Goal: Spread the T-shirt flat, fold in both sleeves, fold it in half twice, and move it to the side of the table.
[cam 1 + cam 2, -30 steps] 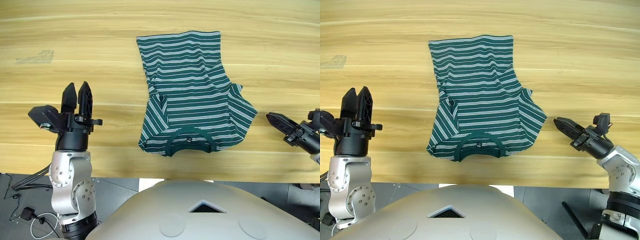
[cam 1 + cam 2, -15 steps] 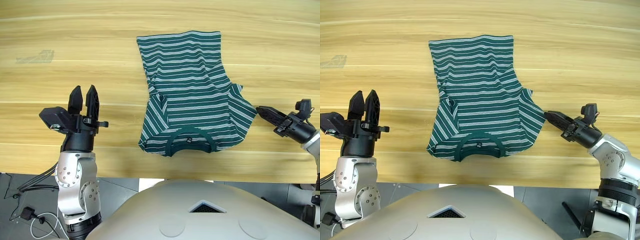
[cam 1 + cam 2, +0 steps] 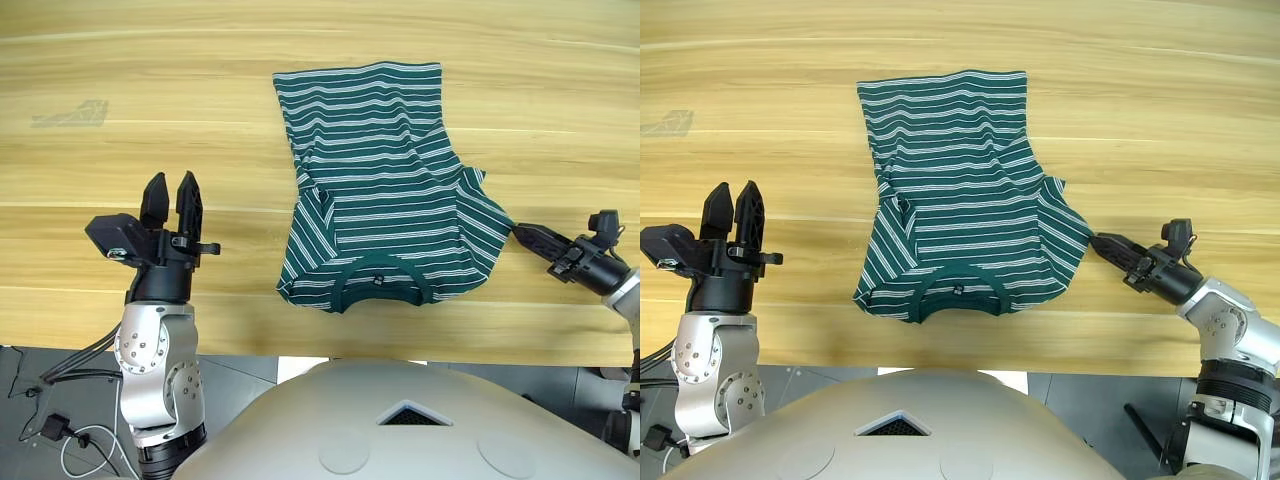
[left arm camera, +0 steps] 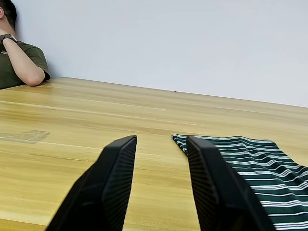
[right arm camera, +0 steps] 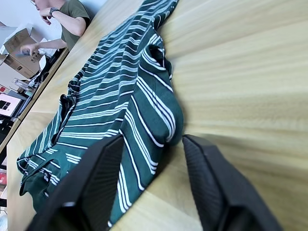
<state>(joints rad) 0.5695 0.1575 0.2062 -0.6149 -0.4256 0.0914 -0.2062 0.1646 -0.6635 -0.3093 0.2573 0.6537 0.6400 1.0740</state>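
While the T-shirt (image 3: 385, 205) lies on the table (image 3: 200, 60), collar toward robot, long axis running away, right gripper (image 3: 524, 233) gapes empty at its right sleeve; left gripper (image 3: 172, 186) spread, empty, well left. Faint patch (image 3: 70, 113) beyond.

Setting: an office-type robotics test room.

- Work surface: a long pale wood-grain table (image 3: 150, 60) that spans the whole head view, the sort used in meeting rooms.
- Backdrop: a plain, bare off-white wall (image 4: 192, 43) behind the table's far edge.
- Floor: dark grey floor panels (image 3: 230, 385) at 6 o'clock, with loose black cables (image 3: 60, 362) at 7 o'clock.
- Table marking: a faint rectangular tape patch (image 3: 70, 113) at 10 o'clock.
- Storage: brown cardboard boxes (image 5: 18, 39) stacked beyond the table.
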